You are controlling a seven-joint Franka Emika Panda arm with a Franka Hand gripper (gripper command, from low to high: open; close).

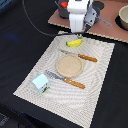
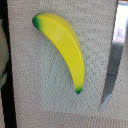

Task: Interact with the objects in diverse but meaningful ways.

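Note:
A yellow banana [image 1: 74, 43] with green tips lies on the far edge of the striped placemat [image 1: 30, 75]. It shows in the upper middle of the wrist view [image 2: 62, 47]. My gripper [image 1: 77, 33] hangs just above the banana, apart from it; its fingers are blurred and do not show in the wrist view. A pale blue-white carton [image 1: 41, 83] stands on the placemat's near corner at the exterior view's left. A red tomato [image 1: 63, 5] sits in the grey pot [image 1: 62, 12] behind my arm. The small bottle is out of view.
A round tan plate [image 1: 68, 65] lies mid-placemat between a wooden-handled knife [image 1: 80, 56] and a fork [image 1: 65, 80]. The knife blade [image 2: 112, 70] lies beside the banana. A brown board [image 1: 107, 27] with a bowl [image 1: 123, 17] lies at the back right.

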